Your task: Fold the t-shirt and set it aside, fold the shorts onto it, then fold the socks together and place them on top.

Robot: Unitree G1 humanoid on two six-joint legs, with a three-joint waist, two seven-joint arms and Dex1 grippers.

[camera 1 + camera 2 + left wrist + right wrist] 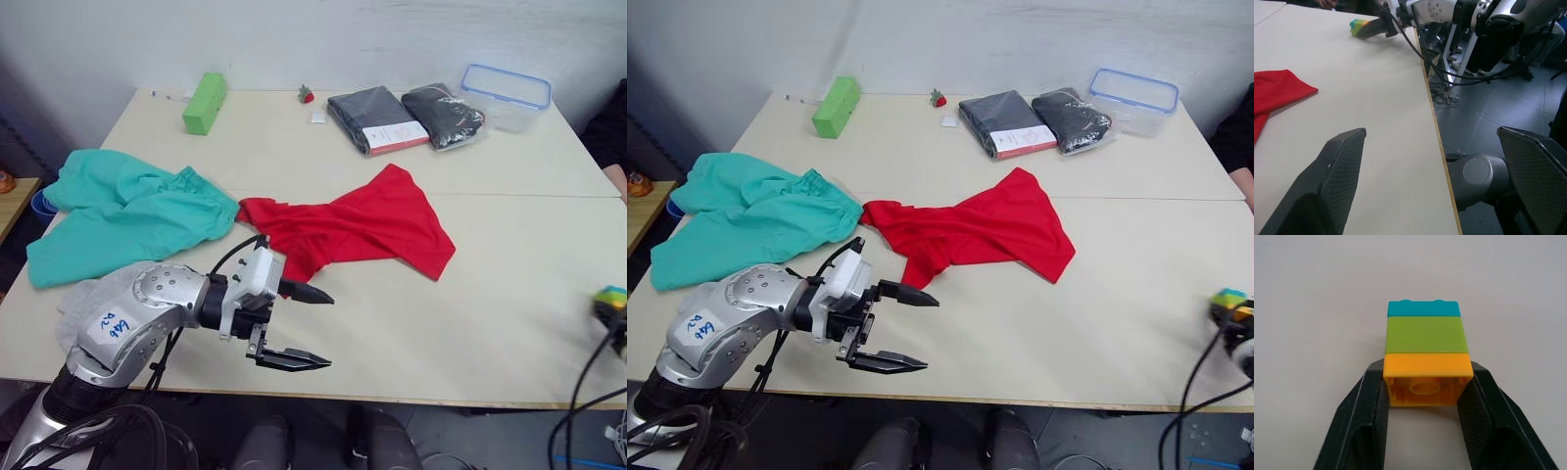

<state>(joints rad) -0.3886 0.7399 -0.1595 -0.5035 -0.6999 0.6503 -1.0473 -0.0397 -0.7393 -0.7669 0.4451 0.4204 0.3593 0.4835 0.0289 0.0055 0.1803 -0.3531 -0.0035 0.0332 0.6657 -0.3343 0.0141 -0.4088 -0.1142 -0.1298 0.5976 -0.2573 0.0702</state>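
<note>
left gripper (pixel 312 327): fingers spread wide, nothing between them. Hangs over the near edge of the table (pixel 490 313), pointing toward the robot's right, just short of the t-shirt's near hem.
right gripper (pixel 1425 396): fingers clamped on the stacked toy bricks (pixel 1424 352), gripping the orange bottom brick from both sides; green and teal bricks stick out past the fingertips. Sits low at the robot's right table edge.
t-shirt (pixel 358 227): red, crumpled and unfolded, mid-table, one end touching the shorts.
shorts (pixel 122 213): teal, spread loosely on the robot's left side of the table, waistband end meeting the t-shirt.
socks (pixel 73 305): light grey fabric at the near left corner, mostly hidden under the left arm; can't tell how they lie.
far side: green block (pixel 205 102), two dark packaged garments (pixel 404 117), clear lidded container (pixel 506 96) with blue rim, small red item (pixel 307 95) beside a white tag.
</note>
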